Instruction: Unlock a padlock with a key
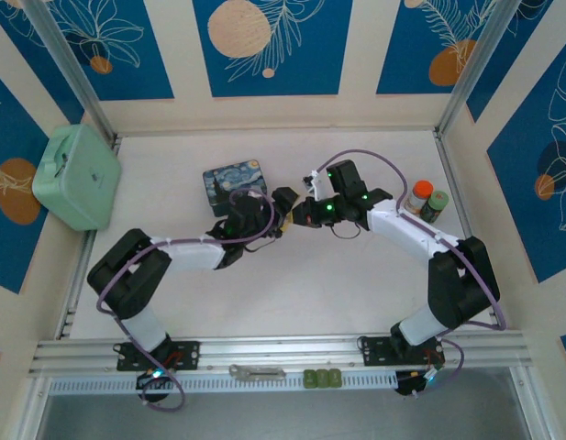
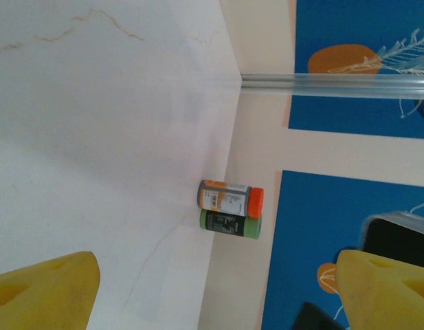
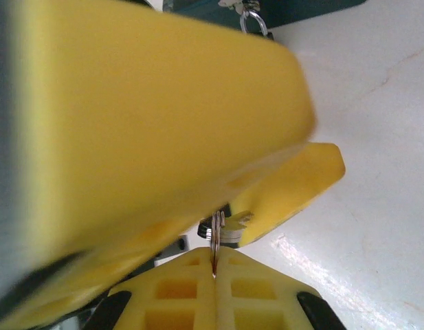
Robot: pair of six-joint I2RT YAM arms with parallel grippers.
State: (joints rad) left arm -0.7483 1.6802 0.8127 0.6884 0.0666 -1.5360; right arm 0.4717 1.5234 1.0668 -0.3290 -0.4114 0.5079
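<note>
My right gripper [image 3: 215,265] is shut on the keys' thin silver ring, seen edge-on between its yellow pads. Just beyond the ring sit the small dark-and-silver keys, mostly hidden. They lie against one yellow finger [image 3: 294,185] of my left gripper, whose other finger [image 3: 163,103] looms above. From above, my left gripper [image 1: 284,209] and right gripper [image 1: 306,213] meet tip to tip beside the blue tin [image 1: 229,183]. My left gripper [image 2: 215,275] is open, with nothing showing between its fingers.
An orange-capped bottle [image 1: 420,194] and a green-capped bottle [image 1: 437,203] stand at the right wall. A mint-green case [image 1: 76,176] sits at the far left. A silver loop [image 3: 253,20] hangs at the tin's edge. A flat metal piece [image 1: 255,371] lies on the front rail.
</note>
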